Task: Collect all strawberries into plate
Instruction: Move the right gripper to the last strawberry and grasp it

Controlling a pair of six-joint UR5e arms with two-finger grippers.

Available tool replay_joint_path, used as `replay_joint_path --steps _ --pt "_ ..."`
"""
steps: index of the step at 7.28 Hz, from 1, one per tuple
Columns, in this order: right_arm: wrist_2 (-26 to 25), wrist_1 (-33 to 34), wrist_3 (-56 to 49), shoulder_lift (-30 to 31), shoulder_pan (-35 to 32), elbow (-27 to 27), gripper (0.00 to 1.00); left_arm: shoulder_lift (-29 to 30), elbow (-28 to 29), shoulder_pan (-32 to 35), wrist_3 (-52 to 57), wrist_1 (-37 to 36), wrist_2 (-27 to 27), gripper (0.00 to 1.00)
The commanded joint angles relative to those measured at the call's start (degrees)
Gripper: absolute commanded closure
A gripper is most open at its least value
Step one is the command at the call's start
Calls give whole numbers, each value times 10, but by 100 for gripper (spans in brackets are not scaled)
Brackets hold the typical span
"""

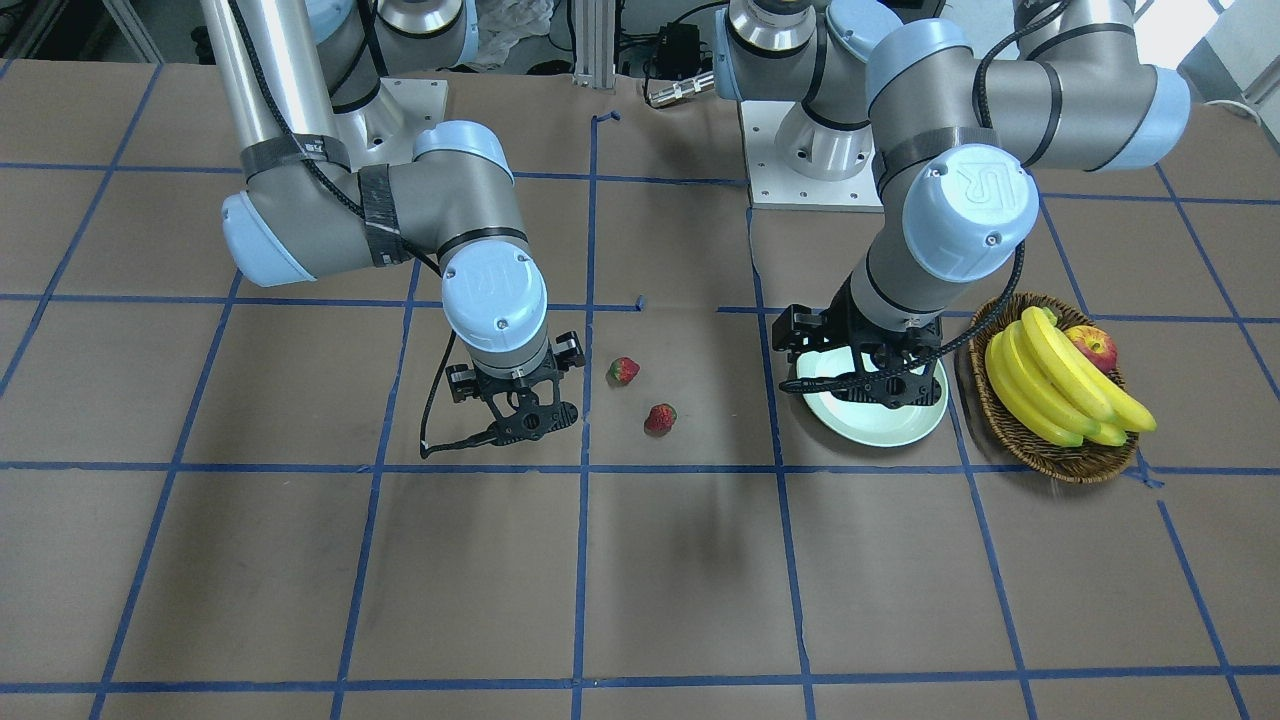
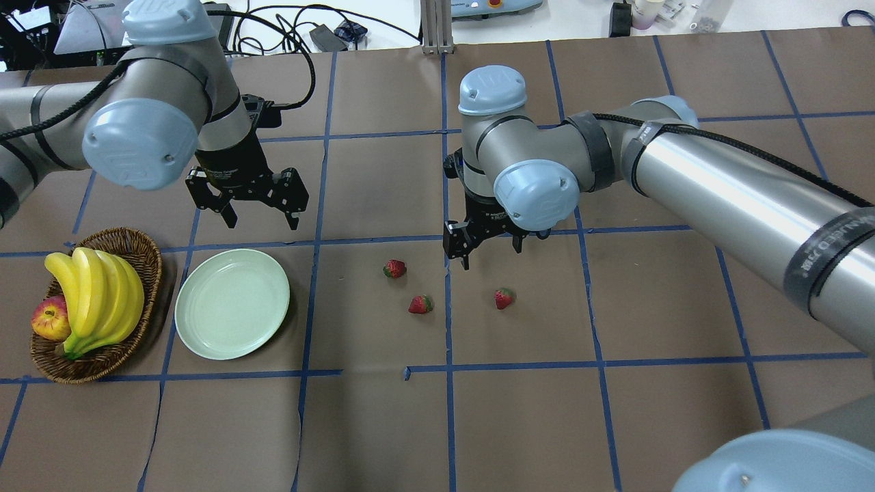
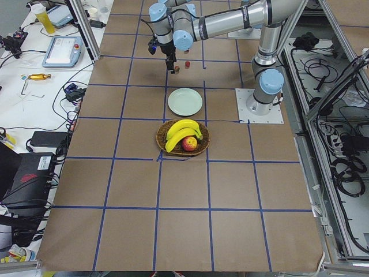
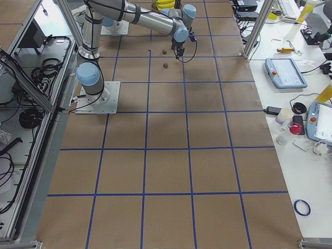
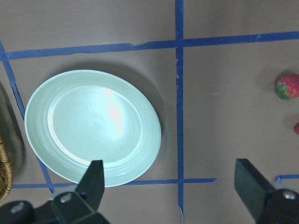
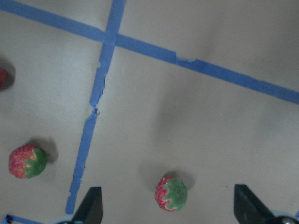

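Observation:
Three small red strawberries lie on the brown table: one (image 2: 394,268), a second (image 2: 420,304) and a third (image 2: 504,298). The pale green plate (image 2: 232,312) sits empty to their left. My right gripper (image 2: 489,251) is open and hovers just beyond the third strawberry; in the right wrist view that strawberry (image 6: 171,193) lies between the open fingers (image 6: 91,207). My left gripper (image 2: 246,205) is open and empty above the plate's far edge. The left wrist view shows the plate (image 5: 93,126) and two strawberries, one cut off by the right edge. In the front view two strawberries (image 1: 623,371) (image 1: 660,418) show; the third is hidden.
A brown wicker basket (image 2: 102,362) with bananas (image 2: 96,301) and a red apple (image 2: 49,319) stands left of the plate. Blue tape lines cross the table. The arms' bases (image 1: 800,150) stand at the robot's edge.

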State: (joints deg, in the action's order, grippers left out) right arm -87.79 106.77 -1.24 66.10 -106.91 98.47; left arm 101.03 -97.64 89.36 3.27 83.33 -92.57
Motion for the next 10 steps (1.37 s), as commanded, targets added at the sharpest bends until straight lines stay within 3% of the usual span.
replay_joint_path --steps 1,3,5,6,8,10 --pt "-2 5 9 1 1 43 0 1 -4 7 -5 1 6 0" --pt "-2 4 8 -4 4 53 0 0 -12 9 -4 0 4 0" --pt "-4 5 2 -7 5 56 6 0 -13 9 -1 -1 3 0" --pt "-4 5 5 -11 6 56 14 0 -13 9 -1 0 3 0" --pt "-4 5 5 -12 6 56 60 0 -13 9 2 -1 2 0" --pt "-4 4 8 -12 6 56 100 1 -13 9 4 -1 1 0"
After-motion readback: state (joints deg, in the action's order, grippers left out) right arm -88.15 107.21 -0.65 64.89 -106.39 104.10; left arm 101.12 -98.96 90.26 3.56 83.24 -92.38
